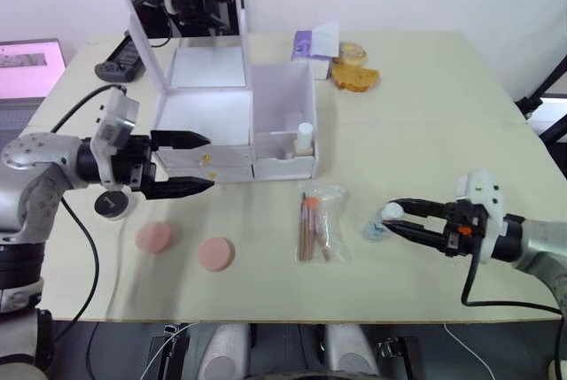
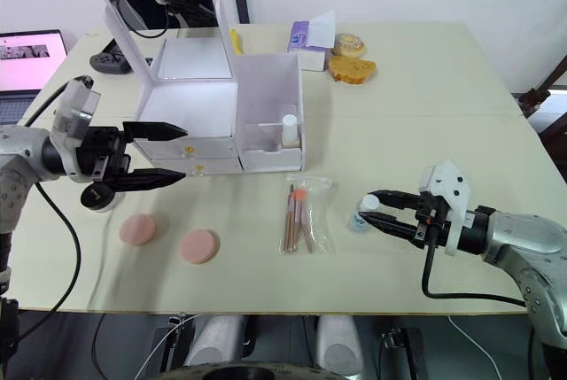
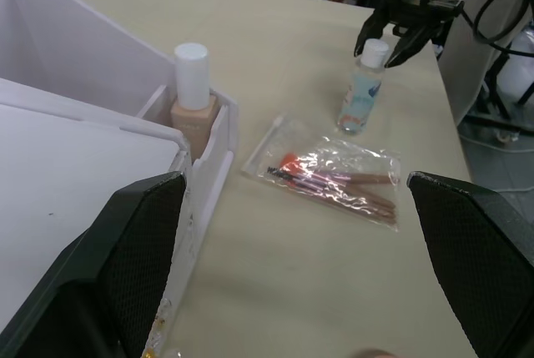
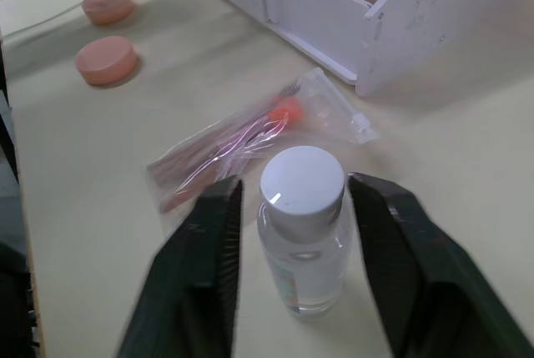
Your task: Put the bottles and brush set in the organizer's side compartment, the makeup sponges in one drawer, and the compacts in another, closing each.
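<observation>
Pale cream table (image 1: 425, 105) runs under everything, with a laptop at its far left edge. Furthest left, the left gripper (image 1: 197, 164) hovers at the drawer fronts of the organizer (image 1: 221, 114), its fingers spread apart and holding nothing; a black compact (image 1: 112, 205) sits just below that arm. At about 6 o'clock from the gripper lie the two pink makeup sponges (image 1: 154, 237), side by side but apart. The organizer stands with its mirror lid raised. Its side compartment (image 1: 285, 127), at 3 o'clock from the drawers, holds the yellowish bottle (image 1: 305, 138) upright. Behind it, at roughly 1 o'clock, sit a purple tissue pack (image 1: 315, 42) and some bread-like items (image 1: 354, 70). At 6 o'clock from the compartment the brush set (image 1: 319, 222) lies flat in its clear bag. Just beside the bag, at 3 o'clock, the blue-label bottle (image 4: 302, 233) stands upright on the table, its white cap between the parted fingers of the right gripper (image 4: 294, 208), which bracket it with a gap showing on each side.
</observation>
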### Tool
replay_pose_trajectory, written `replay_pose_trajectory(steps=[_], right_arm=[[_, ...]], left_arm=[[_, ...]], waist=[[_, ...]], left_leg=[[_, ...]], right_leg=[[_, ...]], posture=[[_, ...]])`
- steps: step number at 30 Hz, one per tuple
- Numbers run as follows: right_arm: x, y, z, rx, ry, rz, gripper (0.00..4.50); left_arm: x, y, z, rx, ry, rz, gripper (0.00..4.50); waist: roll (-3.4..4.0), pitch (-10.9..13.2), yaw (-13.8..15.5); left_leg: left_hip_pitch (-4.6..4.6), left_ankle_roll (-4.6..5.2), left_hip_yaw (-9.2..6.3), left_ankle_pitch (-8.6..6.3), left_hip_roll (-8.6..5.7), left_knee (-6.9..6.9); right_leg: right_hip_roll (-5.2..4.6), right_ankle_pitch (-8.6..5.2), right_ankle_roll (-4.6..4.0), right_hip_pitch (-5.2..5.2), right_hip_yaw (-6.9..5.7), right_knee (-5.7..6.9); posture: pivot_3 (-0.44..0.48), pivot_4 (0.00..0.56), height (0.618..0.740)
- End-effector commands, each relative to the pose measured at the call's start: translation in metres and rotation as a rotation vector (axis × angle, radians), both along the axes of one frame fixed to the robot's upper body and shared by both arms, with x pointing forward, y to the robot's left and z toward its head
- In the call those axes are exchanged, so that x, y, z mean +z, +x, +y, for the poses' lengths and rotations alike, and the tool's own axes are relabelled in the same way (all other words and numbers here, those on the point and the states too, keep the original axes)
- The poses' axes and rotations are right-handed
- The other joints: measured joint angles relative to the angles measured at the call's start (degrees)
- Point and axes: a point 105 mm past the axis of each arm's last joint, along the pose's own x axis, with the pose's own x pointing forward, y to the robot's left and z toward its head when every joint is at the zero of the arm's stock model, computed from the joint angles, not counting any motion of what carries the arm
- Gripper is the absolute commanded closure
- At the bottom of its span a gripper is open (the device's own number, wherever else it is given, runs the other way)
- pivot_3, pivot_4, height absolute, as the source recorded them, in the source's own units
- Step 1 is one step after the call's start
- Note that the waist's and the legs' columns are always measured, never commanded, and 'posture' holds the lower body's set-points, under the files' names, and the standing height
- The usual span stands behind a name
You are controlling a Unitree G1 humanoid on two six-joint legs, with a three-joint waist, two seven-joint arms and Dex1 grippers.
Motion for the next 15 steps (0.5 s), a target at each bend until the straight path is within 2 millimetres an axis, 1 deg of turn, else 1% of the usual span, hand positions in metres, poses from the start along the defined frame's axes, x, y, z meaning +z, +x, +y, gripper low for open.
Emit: replay_pose_trajectory(steps=[1, 5, 7, 9, 10, 15], right_arm=[[0.0022, -0.0004, -0.0007, 0.001, 0.0, -0.036, 2.23], [-0.0008, -0.0013, -0.0026, 0.001, 0.001, -0.032, 2.23], [-0.0015, -0.0015, -0.003, -0.001, 0.002, -0.031, 2.79], [-0.0014, -0.0005, -0.0033, -0.007, 0.004, -0.036, 3.56], [-0.0011, -0.0002, -0.0027, -0.008, 0.009, -0.037, 3.88], [0.0036, -0.0011, 0.0021, 0.01, 0.024, -0.046, 3.88]], left_arm=[[0.01, -0.0017, -0.0015, -0.007, 0.006, -0.038, 0.0], [0.0112, 0.0, -0.0023, -0.007, 0.003, -0.042, 0.0], [0.0119, 0.0009, -0.0023, -0.007, 0.001, -0.043, 0.0], [0.0119, 0.0018, -0.0021, -0.007, 0.002, -0.044, 0.0], [0.012, 0.0026, -0.002, -0.007, 0.001, -0.045, 0.0], [0.0129, 0.0037, -0.002, -0.009, -0.004, -0.046, 0.0]], waist=[[0.0, 0.0, 0.0], [0.0, 0.0, -0.02], [0.0, 0.0, -0.06], [0.0, 0.0, -0.03], [0.0, 0.0, -0.01], [0.0, 0.0, -0.07]], left_leg=[[0.0, 0.0, 0.0, 0.0, 0.0, 0.0], [0.0, 0.0, 0.0, 0.0, 0.0, 0.0], [0.0, 0.0, 0.0, 0.0, 0.0, 0.0], [0.01, 0.0, 0.0, 0.0, 0.0, 0.0], [0.01, 0.0, -0.01, 0.0, 0.0, 0.0], [0.02, 0.0, -0.01, 0.0, 0.0, 0.0]], right_leg=[[0.0, 0.0, 0.0, 0.0, 0.0, 0.0], [0.0, 0.0, 0.0, 0.0, 0.0, 0.0], [0.0, 0.0, 0.0, 0.0, 0.0, 0.0], [0.0, 0.0, 0.0, 0.0, 0.0, 0.0], [0.01, 0.0, 0.0, 0.01, 0.0, 0.0], [0.01, 0.0, 0.0, 0.01, 0.0, 0.0]], posture=[[0.0, 0.15, 0.74], [0.0, 0.15, 0.74], [0.0, 0.15, 0.74], [0.0, 0.15, 0.74], [0.0, 0.15, 0.74], [0.0, 0.15, 0.74]])
